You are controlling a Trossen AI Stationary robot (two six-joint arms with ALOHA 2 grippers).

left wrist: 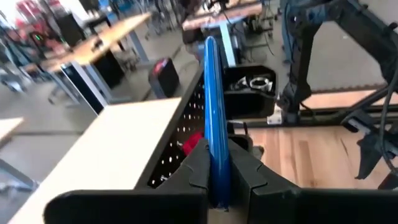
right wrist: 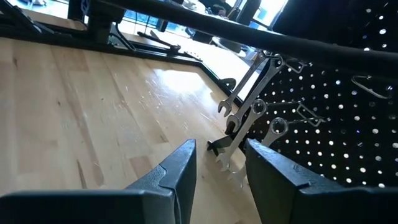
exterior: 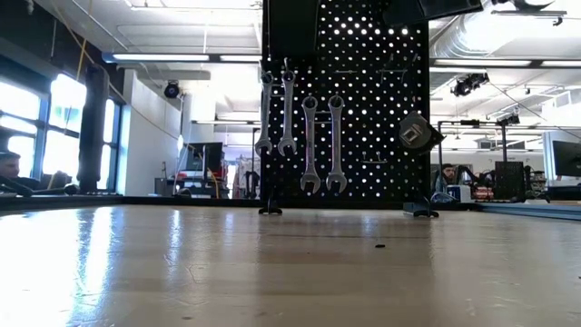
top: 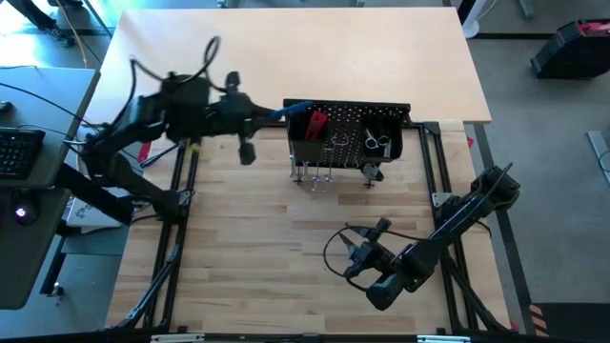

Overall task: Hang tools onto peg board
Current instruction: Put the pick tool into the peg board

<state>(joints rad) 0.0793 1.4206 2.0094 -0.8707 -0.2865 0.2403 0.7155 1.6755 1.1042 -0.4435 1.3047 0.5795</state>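
The black perforated metal peg board (top: 348, 133) stands upright on short legs at the far middle of the pale wooden table (top: 267, 238). 4 slim silver wrenches (exterior: 300, 136) hang side by side on its face, open ends down. The left gripper (left wrist: 219, 177), at the board's top left corner, is clenched on a smooth, glossy blue tool (left wrist: 214, 118). The right gripper (right wrist: 219, 163) rests near the table's front, fingers apart, grasping nothing.

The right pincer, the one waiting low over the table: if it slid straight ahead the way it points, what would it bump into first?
Probably the silver wrenches hanging on the peg board. The right pincer, fingers apart, points at them across bare table, though depth is hard to judge.
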